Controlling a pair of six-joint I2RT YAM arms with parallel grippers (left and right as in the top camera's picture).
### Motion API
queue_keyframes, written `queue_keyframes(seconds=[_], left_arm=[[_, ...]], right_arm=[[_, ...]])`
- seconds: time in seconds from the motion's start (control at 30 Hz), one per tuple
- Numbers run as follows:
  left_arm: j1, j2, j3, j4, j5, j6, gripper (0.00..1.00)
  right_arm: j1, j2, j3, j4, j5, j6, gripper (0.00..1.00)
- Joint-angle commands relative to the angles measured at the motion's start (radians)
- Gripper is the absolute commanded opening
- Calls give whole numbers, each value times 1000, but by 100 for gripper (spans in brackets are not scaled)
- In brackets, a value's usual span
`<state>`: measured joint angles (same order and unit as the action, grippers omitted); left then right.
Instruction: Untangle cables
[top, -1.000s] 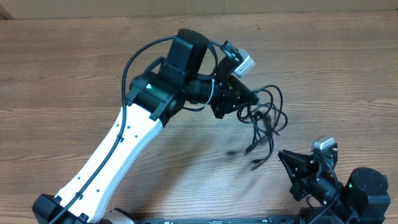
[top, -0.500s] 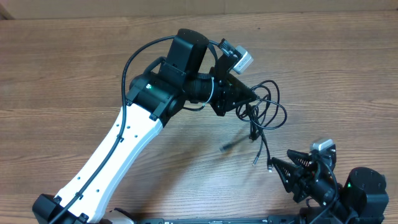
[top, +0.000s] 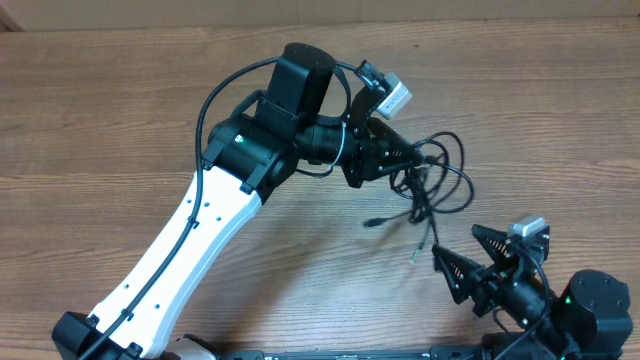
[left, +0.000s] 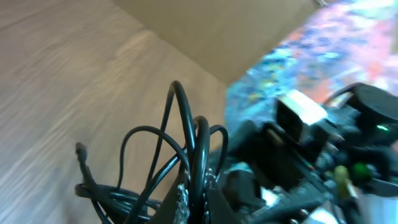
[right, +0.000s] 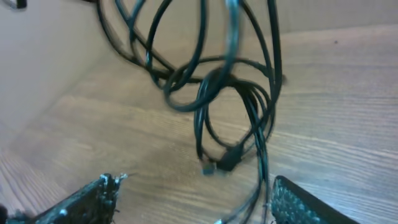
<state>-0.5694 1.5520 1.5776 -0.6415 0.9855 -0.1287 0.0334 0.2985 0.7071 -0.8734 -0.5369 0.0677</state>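
Your cables (top: 437, 182) are bunched in a loose black knot of loops right of the table's middle, hanging from the left gripper (top: 402, 160), whose jaws are clamped on the top of the bundle. In the left wrist view you see several strands pinched together between the fingers, with the loops arching up and away from them. Below the grip the loops cross over one another, and a few loose ends trail downward and toward the near edge; one small plug (top: 372, 221) sticks out to the left of the tangle, another end (top: 416, 258) reaches toward the right gripper (top: 453, 241). You cannot tell from these views whether the ends touch the table (top: 120, 120). The right gripper sits near the lower right, just beside the lowest strand, its jaws spread wide apart and holding nothing; in the right wrist view the tangle hangs in front of and between its two fingers.
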Motion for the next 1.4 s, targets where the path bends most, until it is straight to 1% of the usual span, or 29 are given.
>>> queue_keyframes(seconds=[0.0,0.2,0.33,0.43,0.53,0.73,0.77,0.83,0.87,0.9,0.97,1.03,1.1,1.13,1.17,1.23,1.27,1.3,1.37], left_arm=[[-16,-23,24,11,149,-6,4],[-48,-23,22,11,142,18,4],[-78,-23,22,11,111,29,4],[-98,-23,22,11,79,29,4],[-114,-23,22,11,81,29,4],[-150,-23,22,12,80,33,4],[-160,-23,22,14,80,40,4],[-168,-23,22,15,79,48,4],[-171,-23,22,15,77,52,4],[-172,-23,22,14,77,55,4],[-172,-23,22,14,77,55,4],[-172,-23,22,14,61,54,4],[-172,-23,22,13,34,54,4],[-172,-23,22,11,20,54,4],[-172,-23,22,10,10,54,4],[-171,-23,22,3,-2,54,5],[-169,-23,22,-2,-8,55,10],[-169,-23,22,-14,-29,55,17],[-169,-23,22,-34,-76,55,21]], right_arm=[[-1,0,12,42,71,101,78],[-1,0,12,113,174,192,82],[-1,0,12,154,196,203,87],[-1,0,12,164,197,202,88],[-1,0,12,163,211,201,88],[-1,13,12,170,310,201,87],[-1,24,12,180,312,194,82],[-1,40,12,196,312,194,75],[-1,51,12,205,311,194,68],[-1,61,12,211,311,194,59],[-1,85,12,215,303,194,45],[-1,109,12,215,283,194,29],[-1,132,12,215,258,194,11],[-1,140,12,216,252,194,7],[-1,147,12,216,251,194,5],[-1,155,12,217,251,194,4],[-1,156,12,219,251,194,4],[-1,156,12,222,251,194,4],[-1,156,12,229,251,194,4]])
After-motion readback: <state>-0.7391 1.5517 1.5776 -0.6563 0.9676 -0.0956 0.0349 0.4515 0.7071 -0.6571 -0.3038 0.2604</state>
